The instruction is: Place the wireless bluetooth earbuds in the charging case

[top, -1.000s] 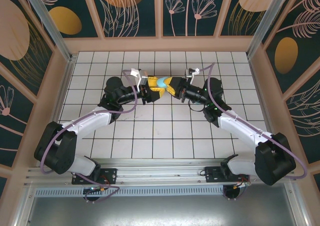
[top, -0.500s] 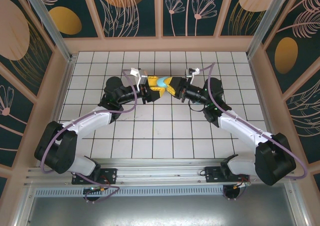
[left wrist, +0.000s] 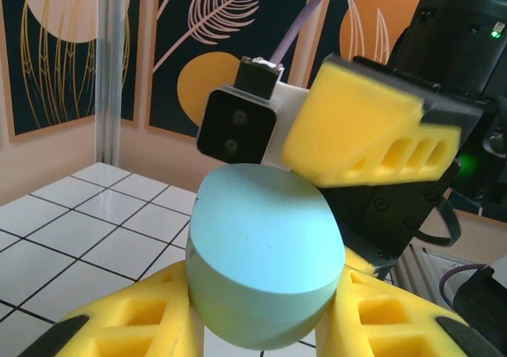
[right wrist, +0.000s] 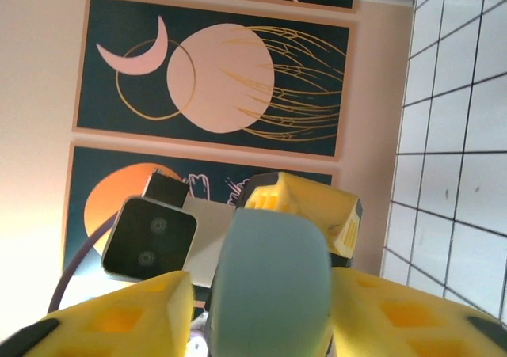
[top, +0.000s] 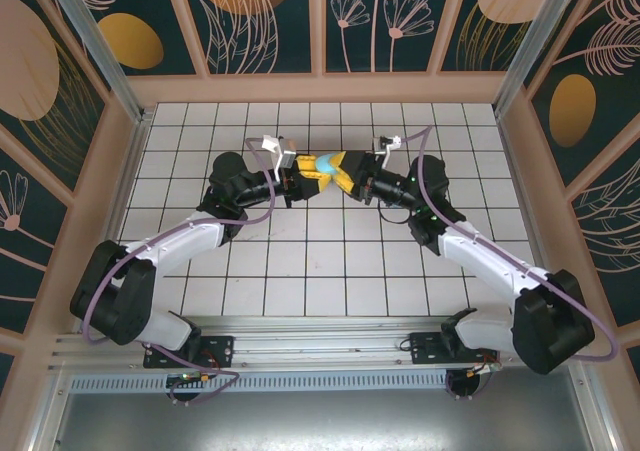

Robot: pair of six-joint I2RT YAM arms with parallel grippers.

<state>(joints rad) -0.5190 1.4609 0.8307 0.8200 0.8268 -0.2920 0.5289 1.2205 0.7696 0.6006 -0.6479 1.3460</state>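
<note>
No legible text, labels, brands, numbers or signs in any view.

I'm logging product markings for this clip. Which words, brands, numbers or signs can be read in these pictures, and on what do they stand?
None can be read.
The light-blue charging case is plain on every face that shows: no brand, label or number.
The wall panels carry only moons, discs and plant drawings, no letters.
</note>
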